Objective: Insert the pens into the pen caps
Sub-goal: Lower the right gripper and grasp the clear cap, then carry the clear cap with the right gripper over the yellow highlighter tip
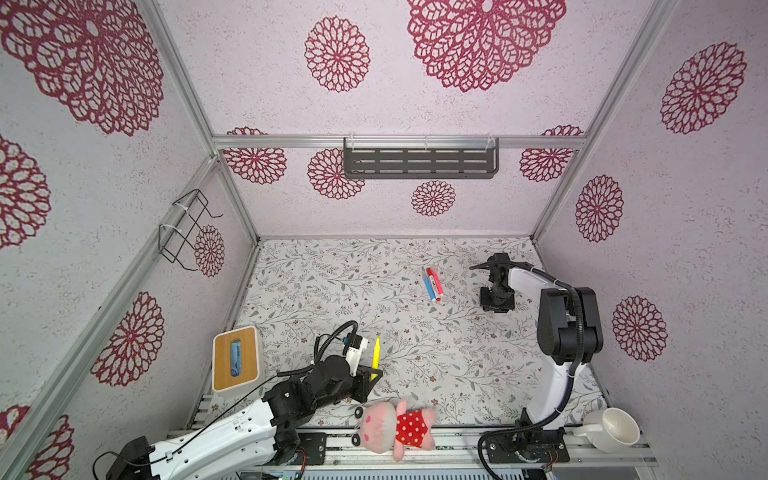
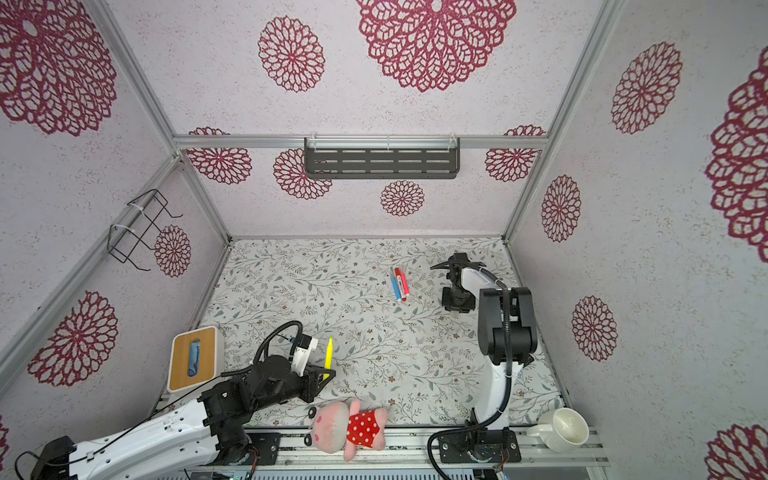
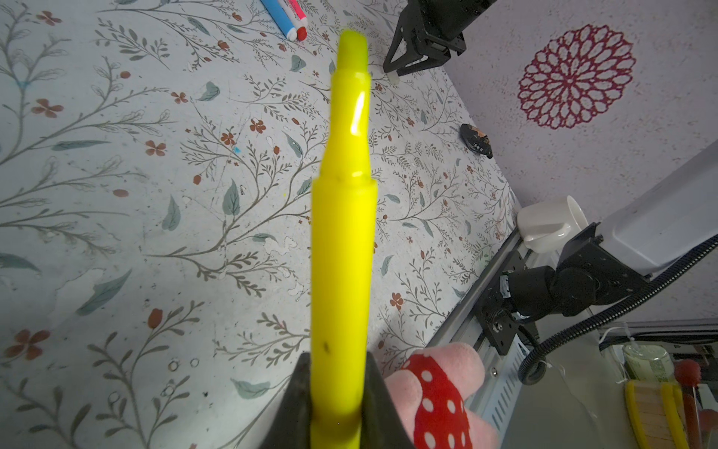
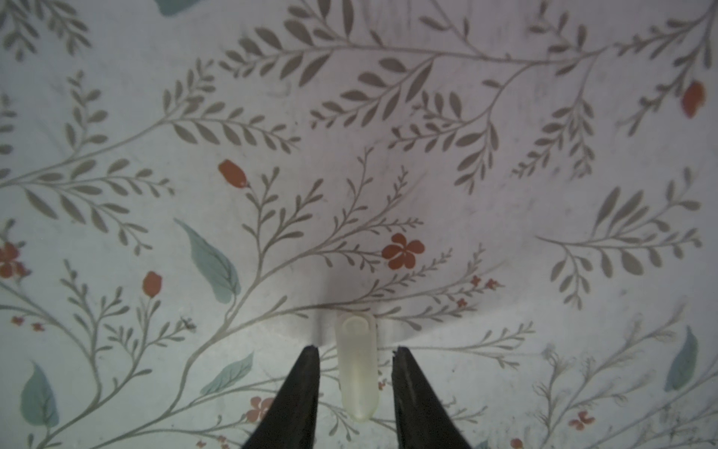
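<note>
Floral tabletop (image 1: 415, 353) | left gripper (image 3: 337, 373) clamped yellow pen (image 3: 344, 241), tip bare; right gripper (image 4: 355, 349), jaws apart, straddled pale cap (image 4: 356, 373) (flat on table, untouched) | step seemed cap pickup; next needed centred close, then lift.

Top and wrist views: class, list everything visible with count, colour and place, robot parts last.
yellow plastic marker pen: one, yellow, uncapped, in the left gripper.
blue marker pen: one, blue, far centre.
white-barrelled red-marked pen: one, white and red, beside the blue pen.
translucent pen cap: one, pale, lying within the right gripper.
white tissue box with wooden lid: one, front left.
pink plush toy in red dotted dress: one, front edge.
white cup: one, front right corner.
black slotted shelf: one, back wall.
black wire rack: one, left wall.
left gripper: one, black, shut on the yellow pen.
right gripper: one, black, open, straddling the cap.
</note>
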Controlling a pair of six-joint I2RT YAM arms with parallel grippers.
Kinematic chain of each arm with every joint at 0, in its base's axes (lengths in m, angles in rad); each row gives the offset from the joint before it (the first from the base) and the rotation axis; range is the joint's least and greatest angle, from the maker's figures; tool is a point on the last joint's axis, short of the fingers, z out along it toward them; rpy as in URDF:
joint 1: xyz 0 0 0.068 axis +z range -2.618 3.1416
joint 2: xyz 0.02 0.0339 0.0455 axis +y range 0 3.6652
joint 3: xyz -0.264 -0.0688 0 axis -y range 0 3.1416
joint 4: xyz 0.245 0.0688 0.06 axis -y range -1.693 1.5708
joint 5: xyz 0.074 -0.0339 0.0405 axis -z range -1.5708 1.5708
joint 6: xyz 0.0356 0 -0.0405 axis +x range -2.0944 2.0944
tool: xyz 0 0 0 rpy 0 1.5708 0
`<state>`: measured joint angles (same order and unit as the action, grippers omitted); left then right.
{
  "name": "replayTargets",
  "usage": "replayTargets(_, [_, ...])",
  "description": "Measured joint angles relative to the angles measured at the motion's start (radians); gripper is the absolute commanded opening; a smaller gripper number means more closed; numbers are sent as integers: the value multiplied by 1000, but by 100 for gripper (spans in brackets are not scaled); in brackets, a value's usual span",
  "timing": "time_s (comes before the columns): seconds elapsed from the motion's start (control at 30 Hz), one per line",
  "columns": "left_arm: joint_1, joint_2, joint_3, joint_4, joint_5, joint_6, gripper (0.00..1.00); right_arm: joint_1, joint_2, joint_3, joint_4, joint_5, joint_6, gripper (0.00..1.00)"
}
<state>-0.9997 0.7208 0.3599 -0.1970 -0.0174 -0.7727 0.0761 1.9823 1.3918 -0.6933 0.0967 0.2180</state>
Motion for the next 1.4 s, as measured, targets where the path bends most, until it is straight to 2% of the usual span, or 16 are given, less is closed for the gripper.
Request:
replayTargets(0.27, [-8,6,0,3,0,-3,0,-3,21,13,3,-4,-16,28])
replayTargets(0.63, [-11,6,0,5,-2,-3,0,-3,7,-13,40,-15,-24,1])
replayTargets(0.83, [-13,10,1,6,-2,2,0,14,-39,-58,37,-19,-23,0])
replayTargets(1.0, [-22,27,13,21,2,18,0,64,-169,-73,27,-53,-23,0])
replayTargets(1.17, [-38,64,38,56,7,36,0,149,-368,-58,34,-90,-14,0])
replayTargets(1.4, [-46,145,82,111,13,66,0,265,-532,-22,56,-154,21,1])
